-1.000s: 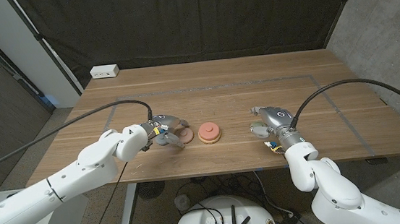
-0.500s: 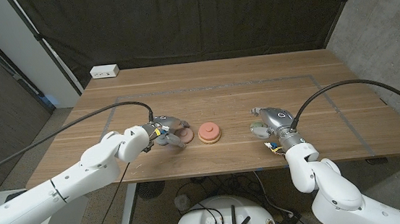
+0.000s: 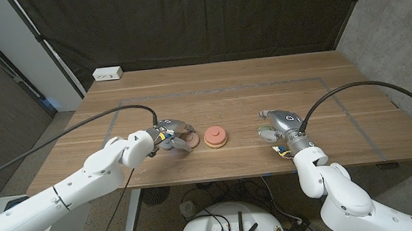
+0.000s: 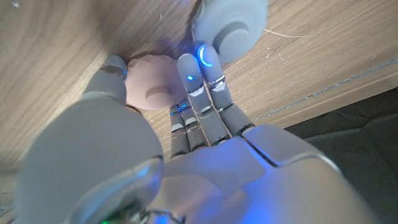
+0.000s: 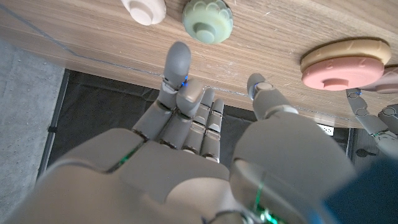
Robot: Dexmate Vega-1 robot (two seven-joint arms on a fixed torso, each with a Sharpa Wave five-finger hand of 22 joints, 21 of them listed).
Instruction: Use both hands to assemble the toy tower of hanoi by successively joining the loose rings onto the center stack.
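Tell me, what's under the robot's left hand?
The left hand covers a pinkish ring lying on the table. Its fingers hide part of it; whether they grip it is unclear.

Left hand (image 3: 172, 136) curled low; right hand (image 3: 274, 130) fingers apart.

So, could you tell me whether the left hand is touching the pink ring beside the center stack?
Touching: in the left wrist view the left hand has fingers lying against the pink ring.
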